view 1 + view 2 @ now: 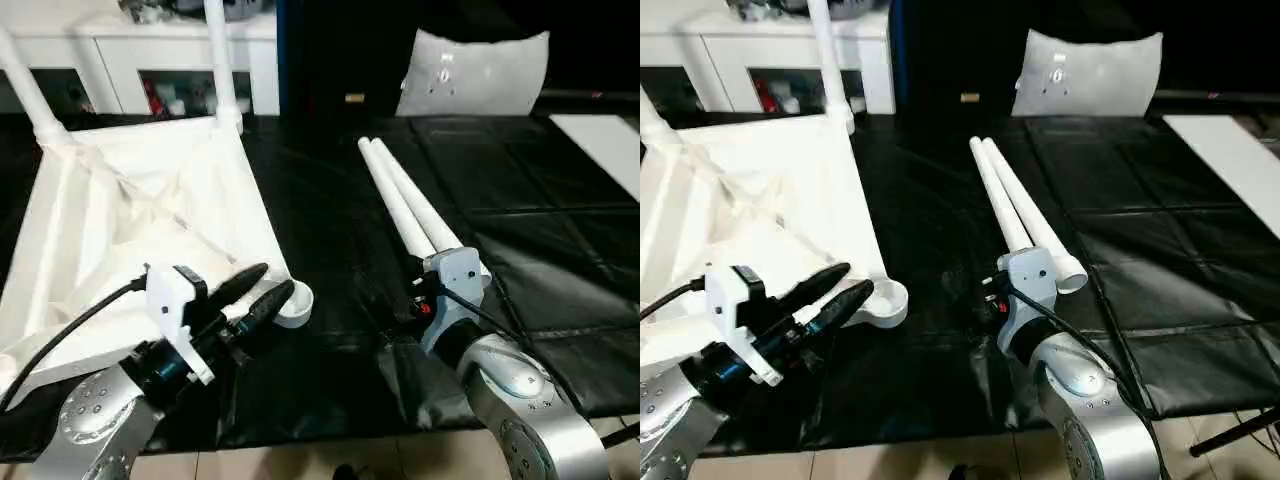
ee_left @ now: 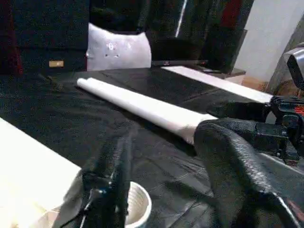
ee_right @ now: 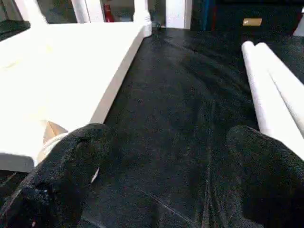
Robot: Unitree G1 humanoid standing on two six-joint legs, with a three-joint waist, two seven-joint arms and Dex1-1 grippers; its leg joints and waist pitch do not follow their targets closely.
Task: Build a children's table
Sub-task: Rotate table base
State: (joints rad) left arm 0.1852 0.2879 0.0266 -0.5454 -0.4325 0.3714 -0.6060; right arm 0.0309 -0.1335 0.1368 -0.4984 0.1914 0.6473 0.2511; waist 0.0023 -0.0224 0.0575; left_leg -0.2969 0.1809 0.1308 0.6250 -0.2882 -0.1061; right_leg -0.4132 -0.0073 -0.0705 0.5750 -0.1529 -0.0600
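The children's table top (image 1: 120, 230) lies upside down on the left of the black mat, ribbed underside up. Two white legs (image 1: 222, 70) stand in its far corner sockets. Its near right corner socket (image 1: 296, 305) has nothing in it. My left gripper (image 1: 274, 280) hovers just left of that socket, open, nothing between its fingers (image 2: 228, 161). Two loose legs (image 1: 405, 195) lie side by side on the mat's middle. My right gripper (image 3: 171, 137) sits low by their thick near ends (image 1: 455, 240), open wide and holding nothing.
A white shelved cabinet (image 1: 150, 55) stands behind the table top. A grey-white cushion-like panel (image 1: 475, 70) leans at the back. A white board (image 1: 600, 140) lies far right. The black mat (image 1: 330, 200) ends at the front edge, with floor (image 1: 330, 460) below.
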